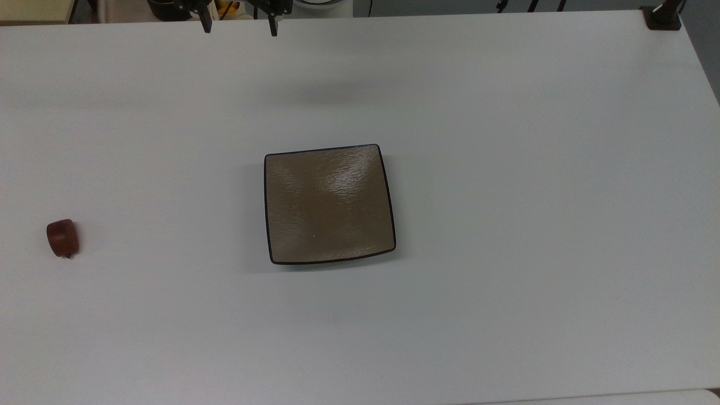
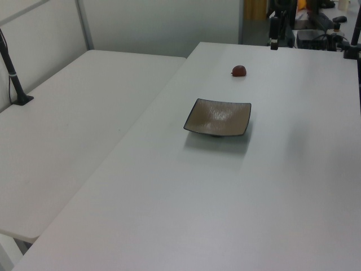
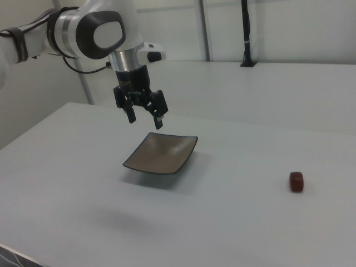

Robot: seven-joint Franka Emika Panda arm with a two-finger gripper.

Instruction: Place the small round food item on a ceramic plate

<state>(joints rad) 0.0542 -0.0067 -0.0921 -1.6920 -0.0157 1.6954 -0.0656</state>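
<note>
gripper (image 3: 145, 118): released, holding nothing, above table (image 1: 506, 169) | small round food item (image 1: 62, 238): well apart from ceramic plate (image 1: 329, 203)

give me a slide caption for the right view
Open gripper above the empty plate; food item apart on the table.

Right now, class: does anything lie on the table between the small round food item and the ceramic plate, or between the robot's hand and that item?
Nothing visible does. The small round food item lies apart from the ceramic plate, with bare white table between. The open hand hangs in the air, nothing between it and the item.
</note>
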